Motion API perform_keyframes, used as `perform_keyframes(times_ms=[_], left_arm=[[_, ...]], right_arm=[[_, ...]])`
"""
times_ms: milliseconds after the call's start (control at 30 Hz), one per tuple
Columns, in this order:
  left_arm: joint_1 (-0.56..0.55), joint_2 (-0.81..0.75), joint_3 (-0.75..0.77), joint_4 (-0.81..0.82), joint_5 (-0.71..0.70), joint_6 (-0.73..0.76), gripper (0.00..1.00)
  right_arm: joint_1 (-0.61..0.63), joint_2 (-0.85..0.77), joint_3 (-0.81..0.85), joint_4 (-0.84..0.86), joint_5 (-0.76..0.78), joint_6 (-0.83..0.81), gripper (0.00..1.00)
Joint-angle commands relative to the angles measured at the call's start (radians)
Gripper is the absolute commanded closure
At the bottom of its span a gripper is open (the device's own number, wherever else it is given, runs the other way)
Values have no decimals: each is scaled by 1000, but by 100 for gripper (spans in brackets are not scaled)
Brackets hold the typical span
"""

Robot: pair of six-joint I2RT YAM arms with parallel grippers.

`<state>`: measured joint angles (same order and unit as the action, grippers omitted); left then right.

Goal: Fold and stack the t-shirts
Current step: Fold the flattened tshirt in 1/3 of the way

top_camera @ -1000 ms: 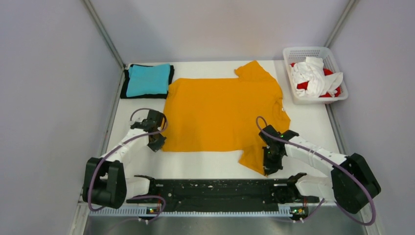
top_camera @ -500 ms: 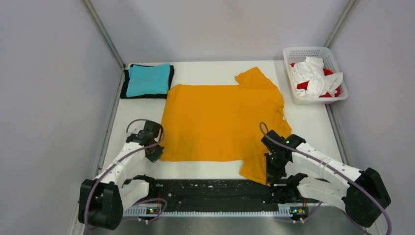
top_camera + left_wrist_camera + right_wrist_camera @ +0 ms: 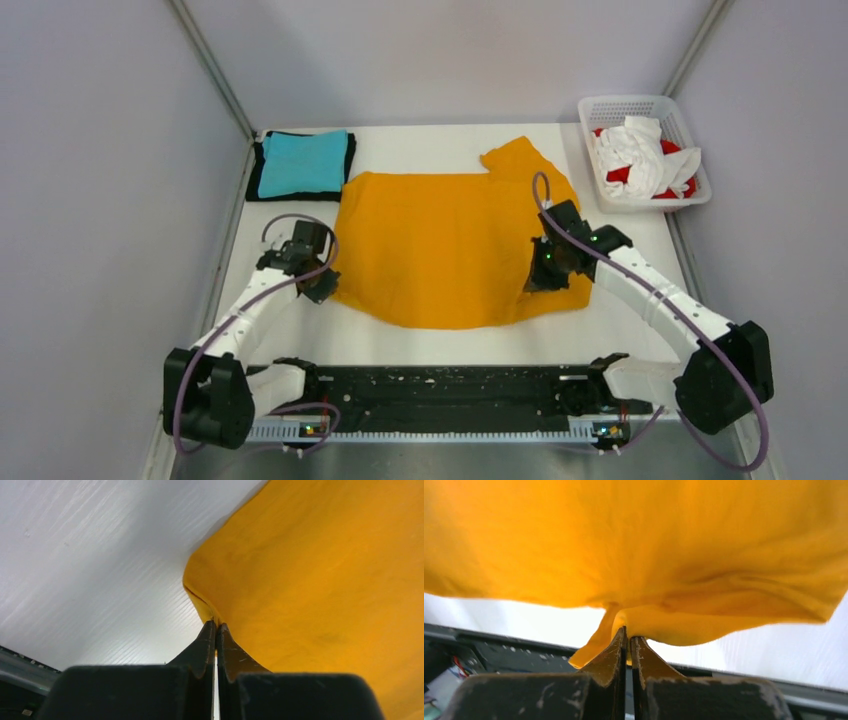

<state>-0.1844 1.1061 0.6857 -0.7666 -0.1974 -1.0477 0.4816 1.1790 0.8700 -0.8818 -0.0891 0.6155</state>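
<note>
The orange-yellow t-shirt (image 3: 450, 245) lies spread in the middle of the white table (image 3: 420, 345), its near edge lifted and curved. My left gripper (image 3: 322, 290) is shut on its near left corner (image 3: 212, 612). My right gripper (image 3: 540, 272) is shut on a fold of the shirt's near right part (image 3: 644, 617) and holds it raised above the table. A folded teal t-shirt (image 3: 303, 163) lies on a folded black t-shirt (image 3: 262, 192) at the far left. White (image 3: 640, 155) and red (image 3: 682, 185) t-shirts lie crumpled in the basket.
A white plastic lattice basket (image 3: 628, 105) stands at the far right corner. Grey walls close in both sides and the back. A black rail (image 3: 440, 390) runs along the near edge between the arm bases.
My right gripper has lifted the shirt's near right sleeve and carried it away from me and inward over the shirt. My left gripper has risen slightly, still on the left corner. The near hem now curves.
</note>
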Motion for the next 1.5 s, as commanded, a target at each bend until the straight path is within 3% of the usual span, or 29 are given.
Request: perform_keyframes(times_ms=[0, 600, 933, 1033, 1133, 1267, 1333, 1467], left_arm=[[14, 67, 98, 32, -20, 21, 100], [111, 250, 251, 128, -11, 86, 100], [122, 351, 285, 147, -29, 92, 99], [132, 391, 311, 146, -49, 90, 77], [141, 429, 351, 157, -80, 92, 47], [143, 455, 428, 141, -50, 109, 14], [143, 446, 444, 128, -46, 119, 4], [143, 408, 433, 88, -45, 136, 1]], right_arm=[[-53, 37, 110, 131, 46, -54, 100], [-216, 150, 260, 334, 104, -121, 100], [-256, 317, 329, 378, 99, -150, 96], [-260, 401, 358, 389, 138, -129, 91], [-276, 485, 390, 448, 227, -92, 82], [-309, 585, 464, 511, 196, -50, 46], [-309, 587, 470, 526, 152, -57, 36], [-309, 487, 353, 547, 110, -95, 21]])
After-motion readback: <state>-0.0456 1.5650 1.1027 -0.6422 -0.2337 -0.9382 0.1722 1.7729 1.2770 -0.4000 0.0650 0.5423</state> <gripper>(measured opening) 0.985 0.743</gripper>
